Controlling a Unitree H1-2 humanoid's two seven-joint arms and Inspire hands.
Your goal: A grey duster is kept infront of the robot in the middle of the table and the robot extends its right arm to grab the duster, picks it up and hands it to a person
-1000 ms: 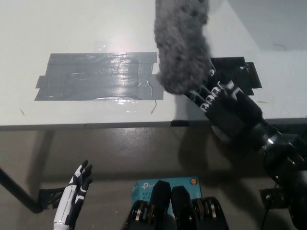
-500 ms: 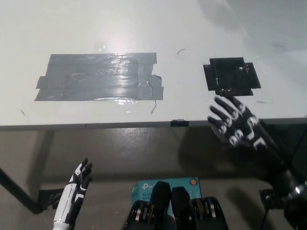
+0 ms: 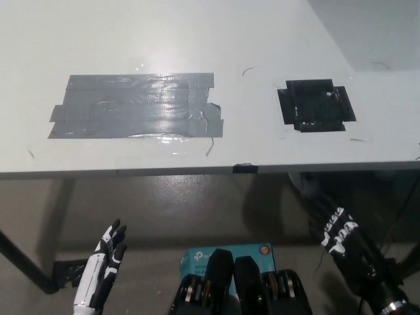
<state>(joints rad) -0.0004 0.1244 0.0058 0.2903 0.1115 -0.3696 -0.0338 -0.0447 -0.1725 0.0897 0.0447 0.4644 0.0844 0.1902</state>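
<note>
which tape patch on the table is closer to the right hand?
The small black tape patch, at the table's right; the black right hand hangs below it. The large grey patch lies farther left.

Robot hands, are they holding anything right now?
Nothing. The black right robot hand hangs empty below the table; the white left robot hand rests open, low.

One white table (image 3: 164,39) is present. It carries two tape patches: one grey tape patch (image 3: 134,105) and one black tape patch (image 3: 316,105). Below the table edge are two robot hands, one white left hand (image 3: 102,266) and one black right hand (image 3: 341,233), plus one teal box (image 3: 226,252).
</note>
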